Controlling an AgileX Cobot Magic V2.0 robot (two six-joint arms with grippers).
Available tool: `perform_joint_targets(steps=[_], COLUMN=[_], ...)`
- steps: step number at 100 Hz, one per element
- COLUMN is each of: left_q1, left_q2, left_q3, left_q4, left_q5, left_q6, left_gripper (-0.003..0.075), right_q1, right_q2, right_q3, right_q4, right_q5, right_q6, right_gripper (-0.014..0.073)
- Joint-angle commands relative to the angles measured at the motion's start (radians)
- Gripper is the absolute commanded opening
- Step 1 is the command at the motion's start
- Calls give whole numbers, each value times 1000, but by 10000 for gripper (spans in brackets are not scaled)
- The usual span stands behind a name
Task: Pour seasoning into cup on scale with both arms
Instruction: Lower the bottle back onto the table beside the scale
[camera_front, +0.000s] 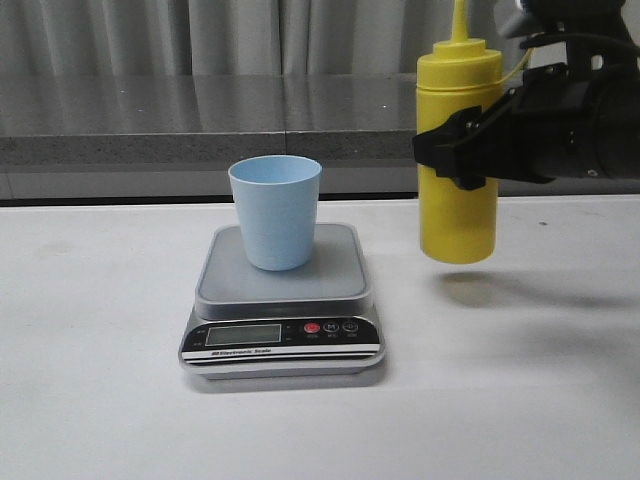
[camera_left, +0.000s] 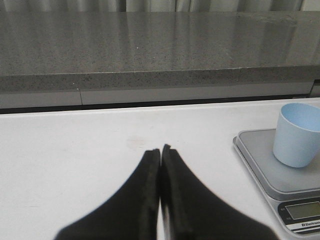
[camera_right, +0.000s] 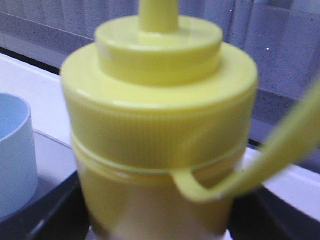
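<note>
The light blue cup (camera_front: 275, 212) stands upright on the silver-grey scale (camera_front: 282, 300) in the middle of the table. My right gripper (camera_front: 462, 148) is shut on the yellow seasoning bottle (camera_front: 458, 150) and holds it upright above the table, to the right of the scale. In the right wrist view the bottle (camera_right: 160, 130) fills the frame, its tether looping off to one side, and the cup's edge (camera_right: 15, 155) shows beside it. My left gripper (camera_left: 161, 150) is shut and empty over bare table; the cup (camera_left: 298, 134) and scale (camera_left: 280, 175) lie off to its side.
A grey stone ledge (camera_front: 200, 130) with curtains behind runs along the table's back edge. The scale's black front panel (camera_front: 282, 335) has an LCD, a red button and two dark ones. The white table (camera_front: 100, 380) spreads to the left and front.
</note>
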Motion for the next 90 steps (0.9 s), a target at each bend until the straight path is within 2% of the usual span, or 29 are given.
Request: perform_joint_targets(steps=[1,56,68,90], left_q1=[3,3,3,3], left_q2=[9,9,9,9], left_q3=[-30,-30,-30,-30], left_q4=[-9,-9,-9,-9], left_q5=[-80,-80,-80,-80], left_q6=[-2,-2,-2,-2], left_gripper=[-20,-20,-20,-20], right_q1=[-5,-4,-4,-4], right_q2=[3,93,93,93], right_q3=[-19,-19,-19,-19], right_q4=[21,20,20,20], right_q5=[-163,-215,-215,-215], right_q6=[2,5,13,46], right_gripper=[161,171,248,465])
